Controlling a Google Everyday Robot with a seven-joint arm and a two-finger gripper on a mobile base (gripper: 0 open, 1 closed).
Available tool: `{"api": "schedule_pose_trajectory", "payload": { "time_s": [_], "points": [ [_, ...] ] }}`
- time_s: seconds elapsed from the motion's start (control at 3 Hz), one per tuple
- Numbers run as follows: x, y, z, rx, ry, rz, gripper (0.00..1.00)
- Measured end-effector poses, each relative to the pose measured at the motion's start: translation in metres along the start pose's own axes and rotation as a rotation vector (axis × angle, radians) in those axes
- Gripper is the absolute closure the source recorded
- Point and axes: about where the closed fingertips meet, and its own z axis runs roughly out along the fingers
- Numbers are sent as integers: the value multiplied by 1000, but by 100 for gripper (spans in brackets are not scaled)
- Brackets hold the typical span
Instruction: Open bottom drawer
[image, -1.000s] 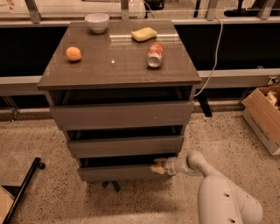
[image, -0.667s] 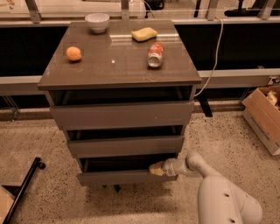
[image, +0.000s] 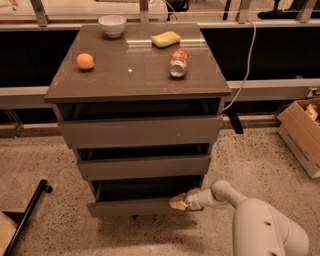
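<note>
The bottom drawer (image: 132, 207) is the lowest of three grey-brown drawers in the cabinet. It stands pulled out a little, with a dark gap above its front. My gripper (image: 178, 202) sits at the top right edge of that drawer front, at the end of my white arm (image: 250, 220) that reaches in from the lower right. The middle drawer (image: 142, 167) and the top drawer (image: 140, 131) stand above it, each slightly out.
On the cabinet top (image: 135, 75) are an orange (image: 85, 61), a white bowl (image: 112, 25), a yellow sponge (image: 166, 38) and a lying can (image: 179, 62). A cardboard box (image: 302, 135) stands at the right. A black bar (image: 27, 215) lies at the lower left. A cable (image: 245, 70) hangs behind the cabinet.
The bottom drawer has slid out toward me, and my gripper has moved with its front edge.
</note>
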Motion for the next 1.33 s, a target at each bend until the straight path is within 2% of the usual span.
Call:
{"api": "schedule_pose_trajectory", "payload": {
  "time_s": [0.33, 0.67, 1.0, 1.33],
  "points": [
    [-10, -4, 1, 30, 28, -32, 43],
    [-36, 7, -15, 96, 25, -91, 20],
    [-46, 17, -20, 128, 33, -117, 0],
    [-37, 12, -15, 141, 62, -92, 0]
  ]
}}
